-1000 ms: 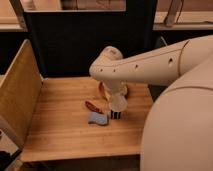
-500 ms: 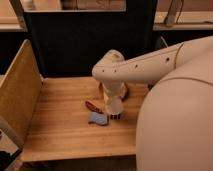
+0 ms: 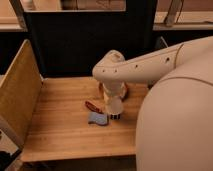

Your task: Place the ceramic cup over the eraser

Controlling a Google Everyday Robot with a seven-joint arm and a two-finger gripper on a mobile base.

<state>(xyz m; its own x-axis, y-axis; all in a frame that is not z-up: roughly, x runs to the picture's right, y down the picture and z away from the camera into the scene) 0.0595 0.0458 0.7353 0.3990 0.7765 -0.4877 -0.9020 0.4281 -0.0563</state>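
Observation:
The off-white rounded end of my white arm's wrist points down, right above my gripper's black fingers. Only the fingers' lower part shows below the wrist. My gripper (image 3: 113, 98) is mostly hidden by the arm's wrist, and is opening, empty. Both are above the middle of the wooden table (image 3: 65, 135).
A reddish-brown oval thing (image 3: 92, 106) and a flat light-blue piece (image 3: 98, 118) lie just left of my gripper. A reddish-brown bowl (image 3: 123, 90) sits behind the arm. A wooden side panel (image 3: 17, 95) stands on the left, a dark wall behind.
The arm has shifted slightly and the wrist has come down a little.

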